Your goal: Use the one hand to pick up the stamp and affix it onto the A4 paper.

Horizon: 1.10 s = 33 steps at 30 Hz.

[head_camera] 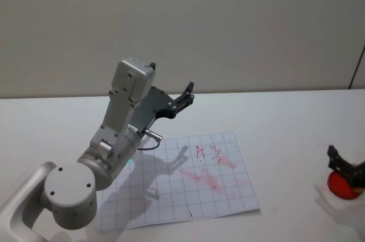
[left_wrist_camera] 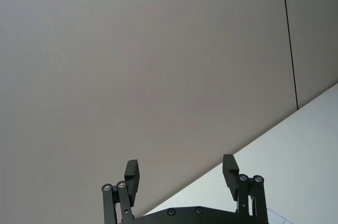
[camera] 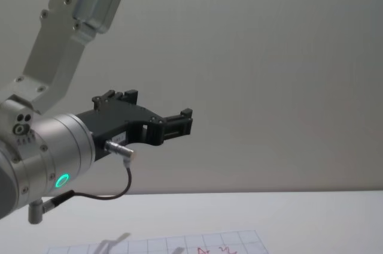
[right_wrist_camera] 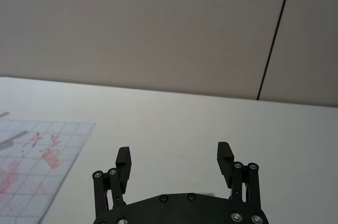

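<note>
Bearing red "A" (head_camera: 199, 151), A4 paper (head_camera: 165, 199)

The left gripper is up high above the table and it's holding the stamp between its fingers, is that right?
Not quite. The left gripper is up high above the table, but it holds nothing. The left wrist view shows its fingers spread apart, with only the wall and table showing between them.

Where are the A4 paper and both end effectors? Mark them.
A4 paper (head_camera: 217, 205), head view, bare grid near its front edge.
Left end effector (left_wrist_camera: 180, 174), left wrist view, midway between open fingertips.
Right end effector (right_wrist_camera: 174, 159), right wrist view, midway between open fingertips.
</note>
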### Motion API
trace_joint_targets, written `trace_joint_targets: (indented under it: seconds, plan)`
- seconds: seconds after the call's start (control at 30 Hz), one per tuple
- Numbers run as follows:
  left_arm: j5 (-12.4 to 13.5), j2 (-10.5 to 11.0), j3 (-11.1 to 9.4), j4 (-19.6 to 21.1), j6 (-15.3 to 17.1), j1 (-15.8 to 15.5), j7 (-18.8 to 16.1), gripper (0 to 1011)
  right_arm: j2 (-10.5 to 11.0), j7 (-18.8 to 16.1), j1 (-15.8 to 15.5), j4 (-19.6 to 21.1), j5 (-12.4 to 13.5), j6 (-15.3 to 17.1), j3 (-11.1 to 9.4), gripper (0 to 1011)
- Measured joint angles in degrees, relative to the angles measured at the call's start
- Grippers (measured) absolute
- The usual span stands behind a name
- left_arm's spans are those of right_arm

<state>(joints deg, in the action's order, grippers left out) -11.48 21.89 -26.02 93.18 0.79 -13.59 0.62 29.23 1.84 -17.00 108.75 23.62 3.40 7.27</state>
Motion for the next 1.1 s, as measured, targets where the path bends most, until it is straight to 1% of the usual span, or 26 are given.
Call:
trace_joint_targets:
  seconds: [0.1, 0.23, 0.5, 0.83, 1.1]
  plan:
    - [0.0, 0.0, 0.0, 0.0, 0.0, 0.0, 0.0, 1001, 0.5, 1.2, -1.6, 0.4, 0.0, 0.5, -0.3, 1001]
    - [0.0, 0.0, 0.0, 0.0, 0.0, 0.0, 0.0, 1001, 0.9, 2.4, -3.0, 0.7, -0.2, 1.3, -0.7, 1001]
    - [0.0, 0.0, 0.0, 0.0, 0.0, 0.0, 0.0, 1001, 1.0, 3.8, -3.7, 0.5, -1.3, 3.5, -1.0, 1001]
    - [0.0, 0.0, 0.0, 0.0, 0.0, 0.0, 0.0, 1001, 0.3, 3.6, -2.1, -1.2, -3.0, 6.6, -1.0, 1001]
    - [0.0, 0.0, 0.0, 0.0, 0.0, 0.0, 0.0, 1001, -0.8, 2.1, 0.3, -3.2, -4.3, 9.2, -0.6, 1001]
